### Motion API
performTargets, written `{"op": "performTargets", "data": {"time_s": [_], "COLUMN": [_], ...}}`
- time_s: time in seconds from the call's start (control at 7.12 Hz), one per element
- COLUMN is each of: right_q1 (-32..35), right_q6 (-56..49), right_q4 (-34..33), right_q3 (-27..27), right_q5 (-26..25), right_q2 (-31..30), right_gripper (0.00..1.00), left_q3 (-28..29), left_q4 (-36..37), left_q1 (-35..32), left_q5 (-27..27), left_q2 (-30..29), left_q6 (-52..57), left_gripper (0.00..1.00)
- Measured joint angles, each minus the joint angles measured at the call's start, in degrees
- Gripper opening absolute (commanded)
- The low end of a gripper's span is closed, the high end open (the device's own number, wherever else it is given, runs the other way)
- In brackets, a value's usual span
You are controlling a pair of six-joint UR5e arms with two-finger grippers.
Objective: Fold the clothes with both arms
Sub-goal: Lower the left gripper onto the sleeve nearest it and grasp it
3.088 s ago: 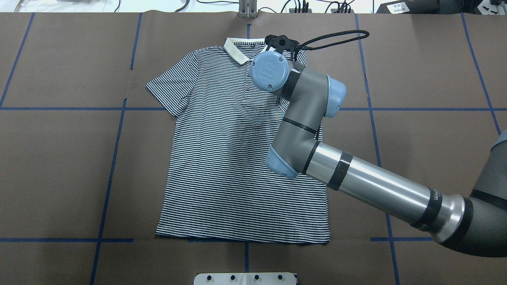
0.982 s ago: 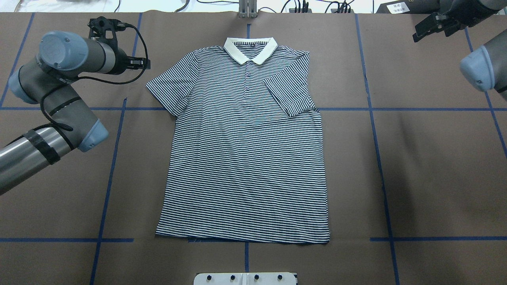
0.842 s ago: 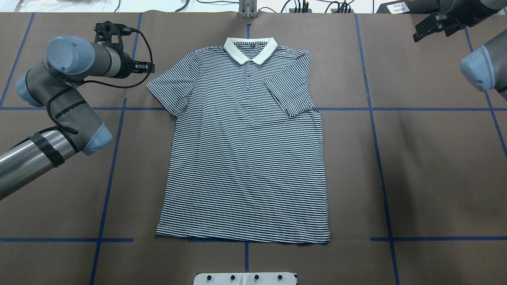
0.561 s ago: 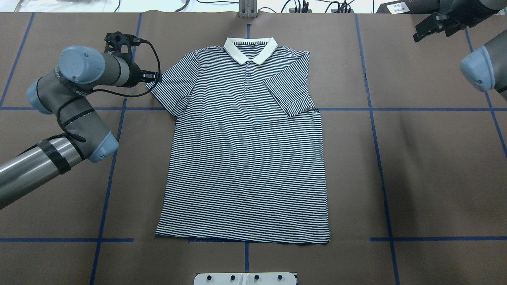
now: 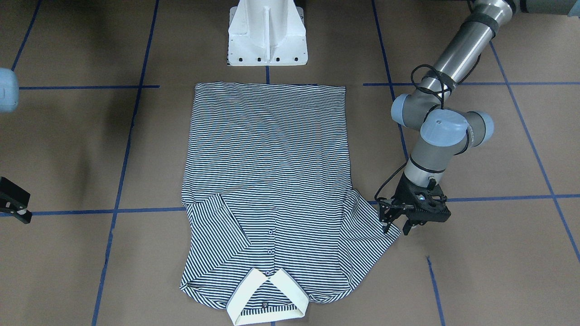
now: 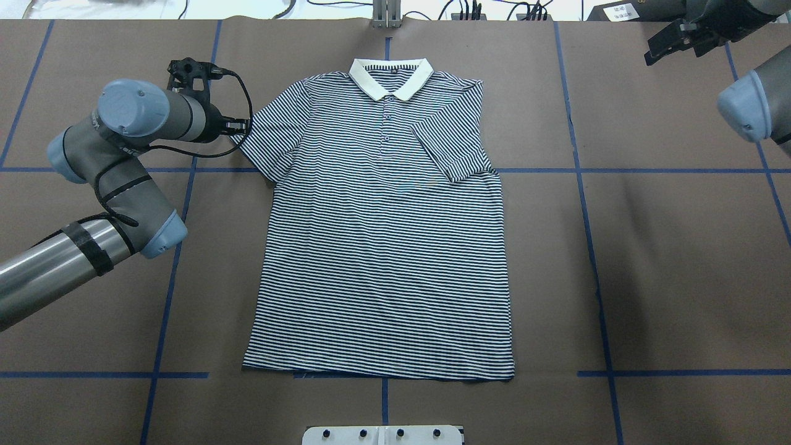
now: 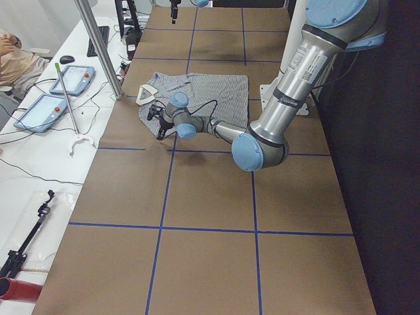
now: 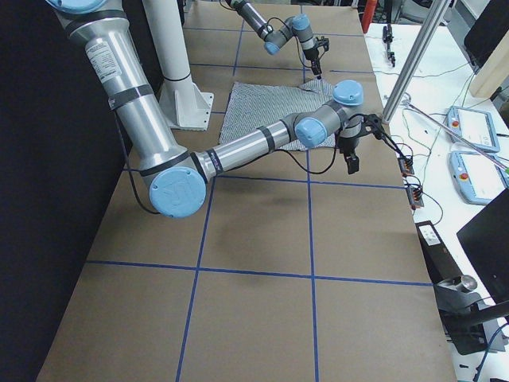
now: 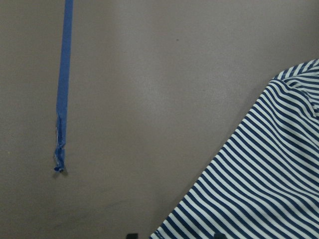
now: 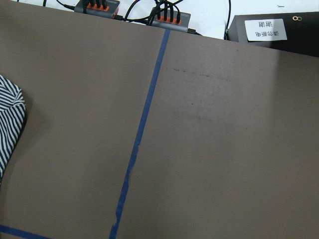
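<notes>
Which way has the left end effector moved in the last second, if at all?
Yes. The left end effector moved rightward and nearer the robot, off the vertical blue tape line, reaching the polo shirt at its sleeve edge.

Lighting's flat and even from overhead, nothing harsh. The brown table [image 6: 680, 278] only picks up soft, smudgy shadows: one big patch on the right of the overhead view, another on the left of the front-facing one. The left arm [image 6: 37, 278] has a bright streak of glare on its silver tube. Both side views go near black along the robot's edge, and the polo shirt [image 8: 254, 107] stripes mush into grey there. The left wrist view's a bit soft.
</notes>
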Motion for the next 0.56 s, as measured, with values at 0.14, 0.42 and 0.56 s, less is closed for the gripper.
{"op": "performTargets", "data": {"time_s": [0.14,0.42,0.56], "right_q1": [0.0,0.0,-0.1], "right_q6": [0.0,0.0,0.0], "right_q4": [0.0,0.0,0.0], "right_q3": [0.0,-0.1,-0.1], "right_q5": [0.0,0.0,0.0], "right_q2": [0.0,0.1,0.1], "right_gripper": [1.00,1.00,1.00], "left_q3": [0.1,0.5,0.7], "left_q4": [0.0,0.0,0.0], "left_q1": [0.0,0.1,0.1], "left_q5": [0.0,0.0,0.0], "left_q2": [0.0,0.0,-0.1], "left_q6": [-0.5,-0.9,-0.9], "left_gripper": [0.55,0.53,0.50]}}
